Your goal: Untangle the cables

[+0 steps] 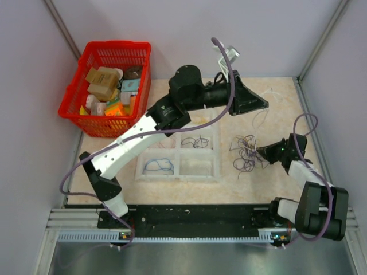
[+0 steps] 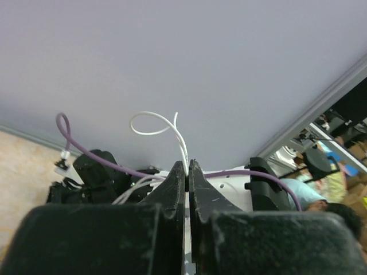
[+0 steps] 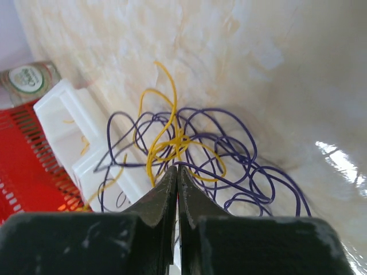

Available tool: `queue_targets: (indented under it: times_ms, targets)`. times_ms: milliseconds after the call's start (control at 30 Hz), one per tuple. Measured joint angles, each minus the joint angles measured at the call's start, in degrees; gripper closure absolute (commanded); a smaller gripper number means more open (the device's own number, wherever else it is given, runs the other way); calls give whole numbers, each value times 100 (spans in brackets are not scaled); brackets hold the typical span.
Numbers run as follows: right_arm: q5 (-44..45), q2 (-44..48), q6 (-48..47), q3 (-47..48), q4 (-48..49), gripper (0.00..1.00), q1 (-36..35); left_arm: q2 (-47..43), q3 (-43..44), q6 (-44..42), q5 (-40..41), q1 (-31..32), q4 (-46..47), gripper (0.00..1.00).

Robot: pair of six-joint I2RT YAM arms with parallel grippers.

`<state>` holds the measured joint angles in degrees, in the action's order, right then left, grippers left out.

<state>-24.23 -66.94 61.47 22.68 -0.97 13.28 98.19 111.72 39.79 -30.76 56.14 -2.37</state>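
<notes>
Right fingers (image 3: 163, 196) pressed together by the cables (image 3: 180, 140) — purple loops (some yellow); left fingers (image 2: 172, 190) pinch white wire (image 2: 182, 144).

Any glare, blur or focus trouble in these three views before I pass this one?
Top external: even, soft light; the cables are barely resolved hairlines. Left wrist: flat light, white wire crisp, left fingers soft. Right wrist: glare patch on the table at right; cables sharp, right fingers blurred.
</notes>
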Motion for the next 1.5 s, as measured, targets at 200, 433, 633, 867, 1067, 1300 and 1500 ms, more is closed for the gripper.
queue_targets:
  times_ms: [200, 433, 633, 867, 1067, 1300, 1500]
  targets:
    - [691, -245, -334, 579, -588, 100, 39, -595, 1062, -1049, 378, 131, -1082, 100]
    - [1563, -485, -1001, 1423, -1325, 91, 68, -1633, 1716, -1707, 675, 166, -1377, 100]
    - [1661, -496, -1895, 2188, -1840, 51, 20, -2004, 1703, -1797, 769, 166, -1185, 100]
    - [1436, 24, -2656, 2441, -2540, 43, -1580, -1639, 1357, -2065, 1093, 166, -1497, 100]
    - [905, 527, -2492, 1823, -2551, 91, -3067, -1781, 459, -2426, 1600, 166, -1993, 100]
    - [306, 566, -2186, 1080, -2033, 100, -3112, -2385, -125, -2588, 1980, 166, -2188, 100]
    - [-267, 76, -2127, 839, -1349, 100, -3112, -2732, -240, -2627, 2120, 166, -2138, 100]
